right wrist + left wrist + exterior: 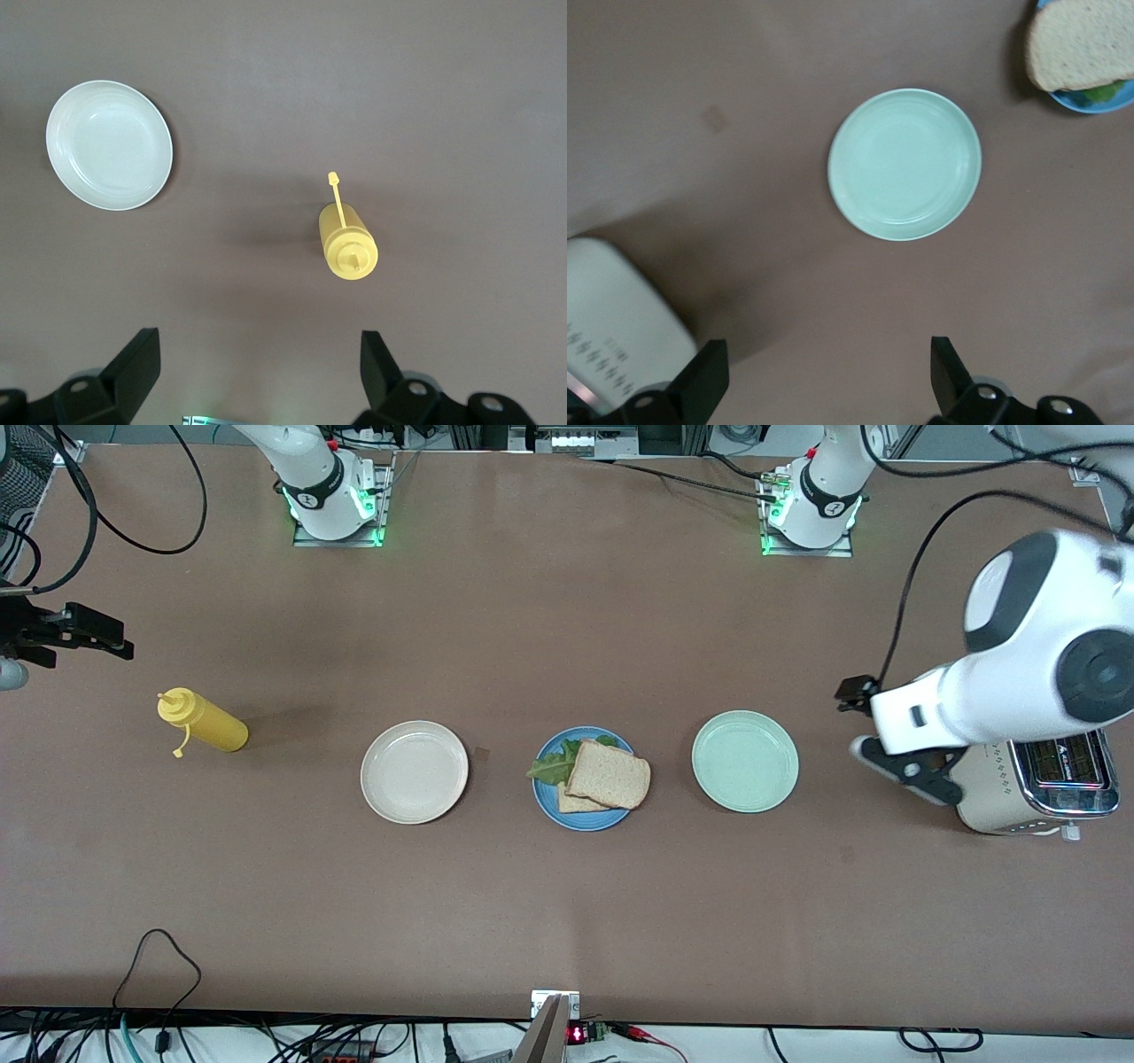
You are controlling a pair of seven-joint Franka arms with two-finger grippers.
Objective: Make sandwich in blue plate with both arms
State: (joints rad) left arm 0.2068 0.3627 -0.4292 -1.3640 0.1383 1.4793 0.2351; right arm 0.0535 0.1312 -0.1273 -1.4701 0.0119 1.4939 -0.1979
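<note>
The sandwich (609, 775) lies on the blue plate (580, 821) at the table's middle: two bread slices with a green lettuce leaf (554, 766) sticking out between them. The top slice sits skewed and overhangs the rim. The left wrist view shows a corner of the sandwich (1085, 40) and the blue plate (1099, 102). My left gripper (895, 766) is open and empty, up beside the toaster; it also shows in the left wrist view (830, 372). My right gripper (106, 638) is open and empty at the right arm's end of the table; it also shows in the right wrist view (260, 367).
A pale mint-green plate (744, 761) (904, 164) stands between the blue plate and the toaster (1054, 779) (611, 310). A cream plate (414, 771) (108, 144) stands beside the blue plate toward the right arm's end. A yellow squeeze bottle (205, 722) (348, 243) stands past it.
</note>
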